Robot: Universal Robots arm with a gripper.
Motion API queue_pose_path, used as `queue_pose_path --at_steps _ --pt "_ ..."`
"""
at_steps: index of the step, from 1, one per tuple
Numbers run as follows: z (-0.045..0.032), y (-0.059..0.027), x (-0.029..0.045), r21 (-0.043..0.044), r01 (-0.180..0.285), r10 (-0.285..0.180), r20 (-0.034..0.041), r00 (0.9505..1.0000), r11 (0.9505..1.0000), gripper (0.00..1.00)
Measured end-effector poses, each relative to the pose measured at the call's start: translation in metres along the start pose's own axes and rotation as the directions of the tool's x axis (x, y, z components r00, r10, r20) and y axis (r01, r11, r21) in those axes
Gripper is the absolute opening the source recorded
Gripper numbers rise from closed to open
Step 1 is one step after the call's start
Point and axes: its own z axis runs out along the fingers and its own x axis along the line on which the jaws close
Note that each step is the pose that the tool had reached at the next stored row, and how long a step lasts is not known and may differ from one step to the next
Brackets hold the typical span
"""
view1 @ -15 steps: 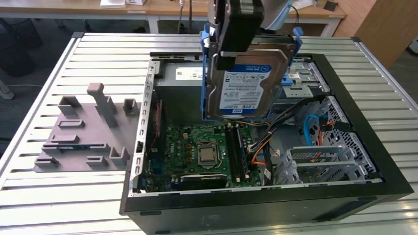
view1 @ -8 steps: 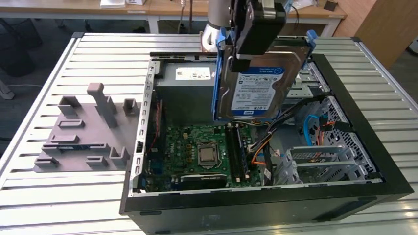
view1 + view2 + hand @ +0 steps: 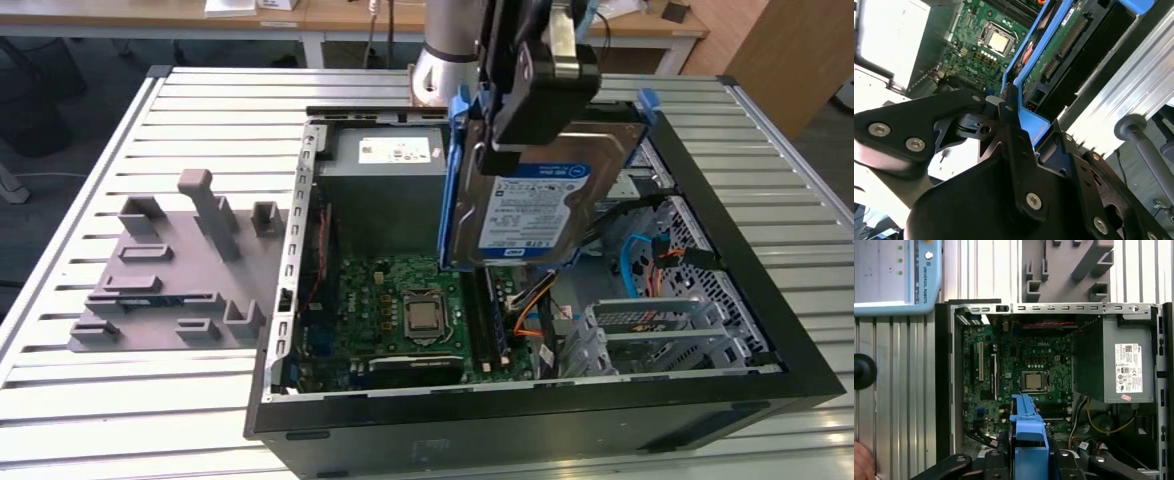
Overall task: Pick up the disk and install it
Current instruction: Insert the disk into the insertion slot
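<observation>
Robot arm (image 3: 447, 50) stands over the open computer case (image 3: 534, 425), wrist turned downward, its upper links cut off at the exterior view's top edge. The gripper (image 3: 507, 145) is clamped on the upper end of the disk (image 3: 534, 215), which hangs upright, label toward the camera, above the motherboard (image 3: 387, 290) and apart from the silver drive cage (image 3: 661, 335). In the second wrist view a black finger (image 3: 1010, 135) presses against the disk's blue rail (image 3: 1031, 125). The disk hides the case interior behind it. How far its lower edge clears the board cannot be judged.
</observation>
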Motion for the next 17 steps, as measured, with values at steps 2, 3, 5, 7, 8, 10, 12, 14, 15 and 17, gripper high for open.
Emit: queue_pose_path --at_steps 2,3,5,7,8,10,12,14,15,17 --pt "0.0013 -0.0011 0.0039 0.0 0.0 0.0 -0.0001 1.0 1.0 0.36" --pt "0.0021 -0.002 0.0057 0.0 0.0 0.0 0.0 1.0 1.0 0.36" --pt "0.0034 -0.0054 0.0081 0.0 0.0 0.0 0.0 1.0 1.0 0.36" --pt "0.0044 -0.0111 0.0088 0.0001 0.0 0.0 0.0001 1.0 1.0 0.36" --pt "0.0047 -0.0142 0.009 -0.0001 0.0 0.0 -0.0002 1.0 1.0 0.36" --pt "0.0055 -0.0207 0.0091 0.0 0.0 0.0 0.0001 1.0 1.0 0.36" --pt "0.006 -0.0249 0.009 0.0 0.0 0.0 -0.0002 1.0 1.0 0.36" --pt "0.0063 -0.0271 0.0089 0.0002 0.0 0.0 -0.007 1.0 1.0 0.36" --pt "0.0065 -0.0278 0.0089 0.0004 0.0 0.0 -0.0119 0.9999 1.0 0.36" --pt "0.0069 -0.0289 0.009 0.0006 -0.001 0.001 -0.0193 0.9998 1.0 0.36"
